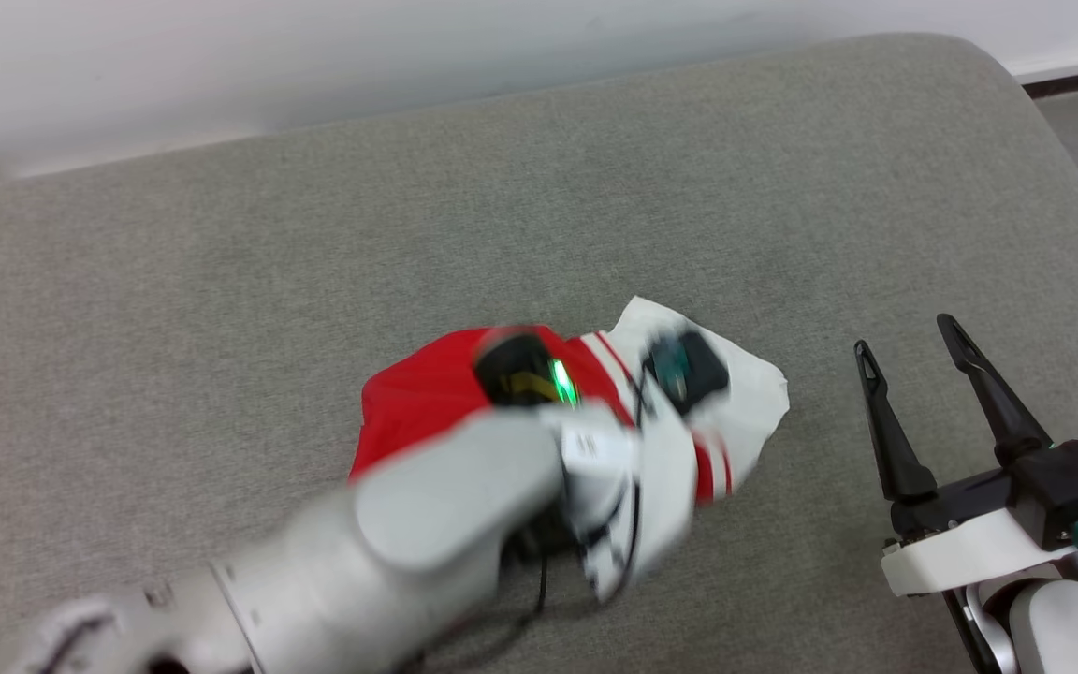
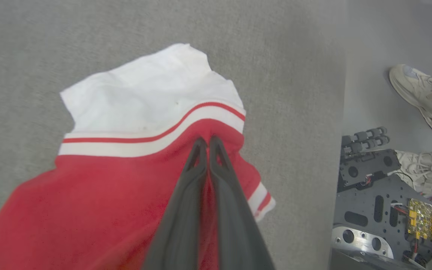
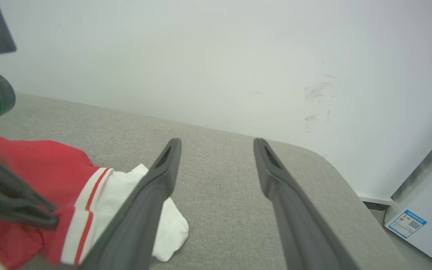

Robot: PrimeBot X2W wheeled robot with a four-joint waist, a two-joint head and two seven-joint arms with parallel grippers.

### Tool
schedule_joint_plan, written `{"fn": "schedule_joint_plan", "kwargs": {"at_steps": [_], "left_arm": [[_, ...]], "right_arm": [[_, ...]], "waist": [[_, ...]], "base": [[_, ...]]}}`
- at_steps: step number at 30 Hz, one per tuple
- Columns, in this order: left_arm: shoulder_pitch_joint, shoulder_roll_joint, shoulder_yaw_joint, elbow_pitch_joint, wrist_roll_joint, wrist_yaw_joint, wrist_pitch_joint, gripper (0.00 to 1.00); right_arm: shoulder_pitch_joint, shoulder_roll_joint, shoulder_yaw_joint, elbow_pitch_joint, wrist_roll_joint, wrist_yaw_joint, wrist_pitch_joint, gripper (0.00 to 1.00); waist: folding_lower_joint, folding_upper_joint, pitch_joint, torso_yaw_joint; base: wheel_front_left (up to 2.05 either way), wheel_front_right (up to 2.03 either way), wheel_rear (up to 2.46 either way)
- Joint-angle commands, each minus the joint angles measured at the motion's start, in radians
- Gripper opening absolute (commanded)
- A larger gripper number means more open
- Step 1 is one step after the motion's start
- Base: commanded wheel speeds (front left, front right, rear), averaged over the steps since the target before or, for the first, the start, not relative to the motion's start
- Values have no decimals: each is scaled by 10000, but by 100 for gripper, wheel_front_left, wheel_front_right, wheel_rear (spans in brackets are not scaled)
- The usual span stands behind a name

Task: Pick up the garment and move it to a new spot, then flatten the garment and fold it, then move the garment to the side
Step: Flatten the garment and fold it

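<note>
Inside left claw (image 2: pixel 209 140) pinch, garment (image 2: pixel 99 187)

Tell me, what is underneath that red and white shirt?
The grey padded surface shows all around the jersey, which is bunched on it. Whatever is directly beneath is hidden by cloth. The left tool pinches it.

My left arm (image 1: pixel 445 505) stretched in from the lower left, blurred, my left gripper (image 2: pixel 207 141) pinched tight on the garment (image 2: pixel 107 187), my right gripper (image 1: pixel 907 339) off to my right, fingers spread wide.
</note>
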Motion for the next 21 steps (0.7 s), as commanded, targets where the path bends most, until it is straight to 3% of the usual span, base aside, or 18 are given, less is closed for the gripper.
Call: {"fn": "schedule_joint_plan", "kwargs": {"at_steps": [1, 7, 9, 10, 11, 15, 16, 17, 21], "left_arm": [[522, -107, -7, -108, 238, 0, 213, 0], [1981, -304, -2, -359, 967, 0, 1048, 0], [2040, -276, 5, -321, 1035, 0, 843, 0], [1931, -291, 4, -326, 1198, 0, 577, 85], [1829, -287, 1, -249, 1208, 0, 251, 100], [1275, -320, -5, -101, 1374, 0, -1393, 100], [1275, -320, -5, -101, 1374, 0, -1393, 100], [910, -210, 98, -70, 1175, -1, -2180, 100], [123, 347, 548, -145, 1006, 0, -3011, 100]], "right_arm": [[-37, 36, -9, -44, 31, -7, -22, 100], [-77, 93, -37, 34, 14, -7, -21, 100], [-25, 85, -70, 68, -6, -7, -20, 100], [19, 88, -90, 75, -19, -7, -21, 100], [70, 87, -108, 81, -32, -7, -21, 100], [280, 31, -204, 107, -72, -7, -21, 100], [280, 31, -204, 107, -72, -7, -21, 100], [406, 16, -248, 95, -76, -7, -21, 100], [637, 31, -303, 74, -88, -7, -21, 100]], "waist": [[0, 0, 55, -70], [0, 0, 61, -157], [0, 0, -3, -106], [0, 0, -51, -65], [0, 0, -107, -23], [0, 0, -405, 232], [0, 0, -405, 232], [0, 0, -559, 379], [0, 0, -815, 682]], "base": [[0, 0, 0], [0, 0, 0], [0, 0, 0], [0, 0, 0], [0, 0, 0], [0, 0, 0], [0, 0, 0], [0, 0, 0], [0, 0, 0]]}}
